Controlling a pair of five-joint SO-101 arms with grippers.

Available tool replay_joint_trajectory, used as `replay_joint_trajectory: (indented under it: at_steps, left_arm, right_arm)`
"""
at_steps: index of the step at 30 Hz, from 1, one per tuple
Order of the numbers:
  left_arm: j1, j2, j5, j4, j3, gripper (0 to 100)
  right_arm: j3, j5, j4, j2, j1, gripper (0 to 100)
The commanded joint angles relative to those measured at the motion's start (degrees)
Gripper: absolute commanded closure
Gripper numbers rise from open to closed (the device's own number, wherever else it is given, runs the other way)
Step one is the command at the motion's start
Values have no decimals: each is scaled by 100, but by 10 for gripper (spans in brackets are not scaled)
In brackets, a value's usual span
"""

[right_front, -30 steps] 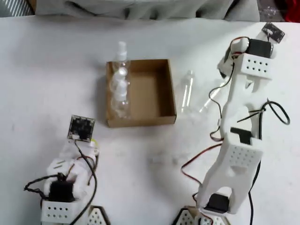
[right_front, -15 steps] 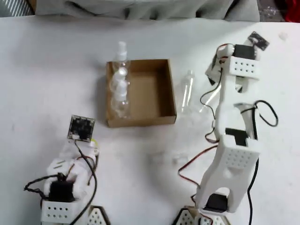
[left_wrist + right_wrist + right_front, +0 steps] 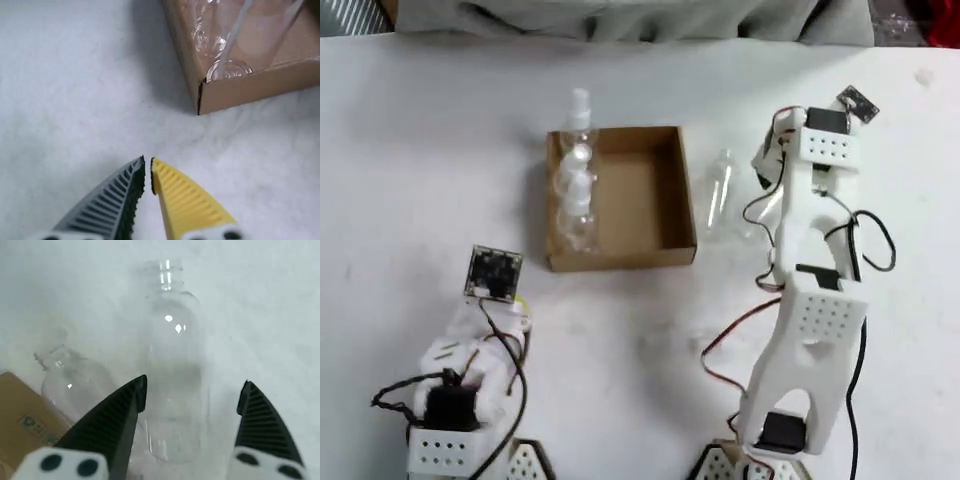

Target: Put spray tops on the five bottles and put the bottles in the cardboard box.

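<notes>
Your right gripper (image 3: 194,382), wide open and empty, is aligned over the clear uncapped plastic bottle (image 3: 172,340), whose neck points away from it.

Label (image 3: 36,429) on cardboard box (image 3: 11,396) is unreadable

Bright, flat light floods the white table (image 3: 420,150), small glints spark on the bottle (image 3: 172,365), soft shadow hugs the cardboard box (image 3: 250,92).
</notes>
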State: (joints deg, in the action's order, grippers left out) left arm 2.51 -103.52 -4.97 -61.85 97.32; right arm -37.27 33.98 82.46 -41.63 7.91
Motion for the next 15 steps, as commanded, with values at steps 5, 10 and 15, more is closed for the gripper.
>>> replay_joint_trajectory:
  at_steps: [5,10,15]
  left_arm:
    - [48,-92,-53,9,-26,980]
    - [48,-92,-53,9,-26,980]
    - [48,-92,-53,9,-26,980]
  right_arm:
    - [-1020,18,-13,-673,224,790]
    - [-1565,-571,127,-998,444,923]
    - [-2048,-2066,1226,-1068,400,858]
